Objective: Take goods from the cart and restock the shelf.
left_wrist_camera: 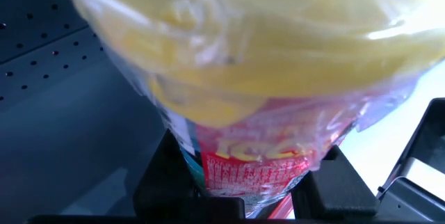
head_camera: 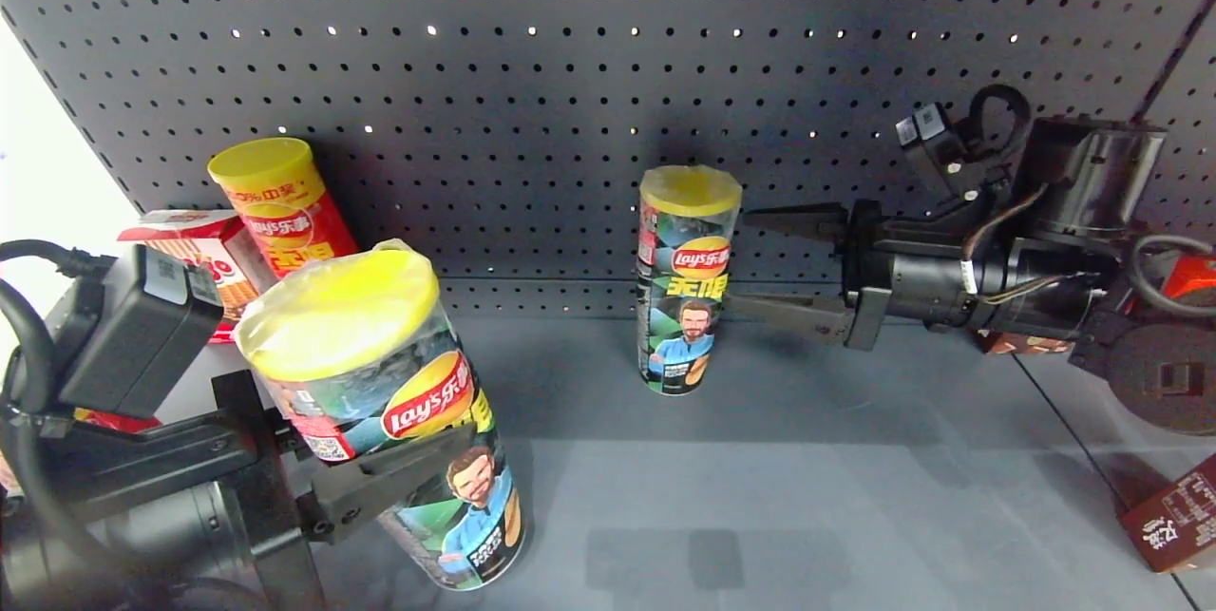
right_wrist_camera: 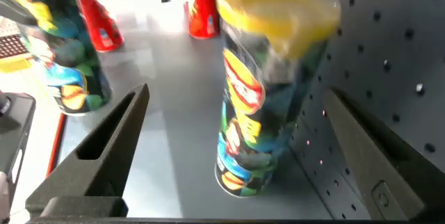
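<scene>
Chip cans on a grey metal shelf (head_camera: 807, 459), mid-restock.

Head view: the left gripper (head_camera: 380, 449) is clamped on the held can (head_camera: 380, 402), a tall tube under glossy film with a yellow plastic lid. One dark finger crosses its middle. The can's long axis is tilted, with the lid leaning toward the robot's left and the base low at the shelf's front. Whether the base touches cannot be told. Deeper in, the standing can (head_camera: 686, 278) is upright close to the perforated pegboard (head_camera: 570, 69). The right gripper (head_camera: 760, 264) lies level just to its right, wedge fingers spread wide and tips short of the can's side. A red can (head_camera: 275, 202) and a red box (head_camera: 204, 255) stand at the far left, and a brown carton (head_camera: 1173, 511) sits at the right.

Left wrist view: the held can's lid and crinkled wrap loom close, and the black fingers press its printed wall from both sides.

Right wrist view: the standing can rises beyond the two wide-set fingers, one on the pegboard side and one on the open side, neither touching it.

The placement appears to turn on bringing the held can's axis upright over the bare floor between the standing can and the red can. The left arm is the nearer.
</scene>
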